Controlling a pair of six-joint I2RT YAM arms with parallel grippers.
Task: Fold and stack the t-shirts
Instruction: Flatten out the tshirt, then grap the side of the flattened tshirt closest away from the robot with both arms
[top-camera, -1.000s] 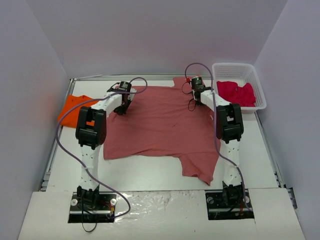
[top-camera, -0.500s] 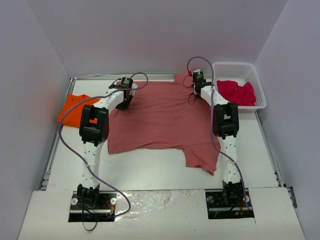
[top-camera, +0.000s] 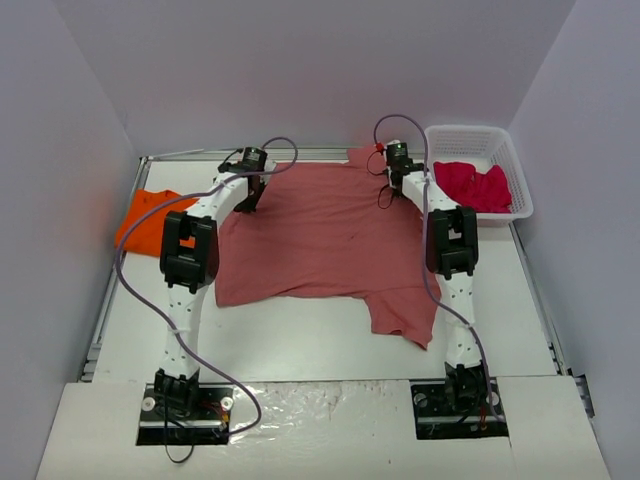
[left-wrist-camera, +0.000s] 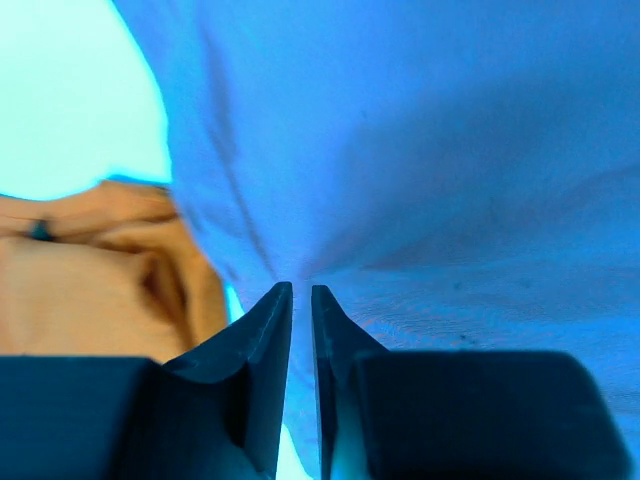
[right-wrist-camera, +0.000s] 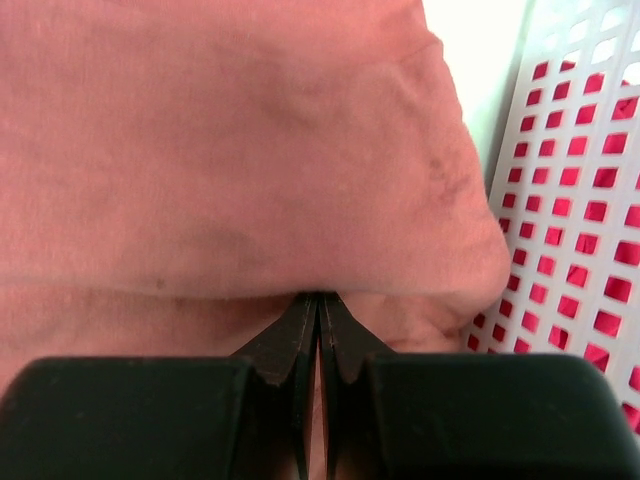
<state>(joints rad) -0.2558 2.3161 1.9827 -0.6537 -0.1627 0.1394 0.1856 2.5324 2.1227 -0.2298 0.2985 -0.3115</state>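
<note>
Left fingers (left-wrist-camera: 262, 345) stand a crack apart, red tee (left-wrist-camera: 420, 150) puckered at their tips; I can't tell if they grip. Right fingers (right-wrist-camera: 345, 345) pinch its edge. One-sided pulling could skew it toward the basket (right-wrist-camera: 590, 200) beside them.

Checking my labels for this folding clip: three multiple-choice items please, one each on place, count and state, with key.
1. Where does the crimson-pink tee lie? A in the white basket; B spread out in the middle; C at the far left.
2. How many tees show? A one; B three; C five.
3. The right gripper is: A wide open; B shut on the brick-red tee; C shut on the basket.
Key: A, it lies in the basket far right; B, those two plus the orange tee; B, the wrist view shows jaws pinching its cloth.
</note>
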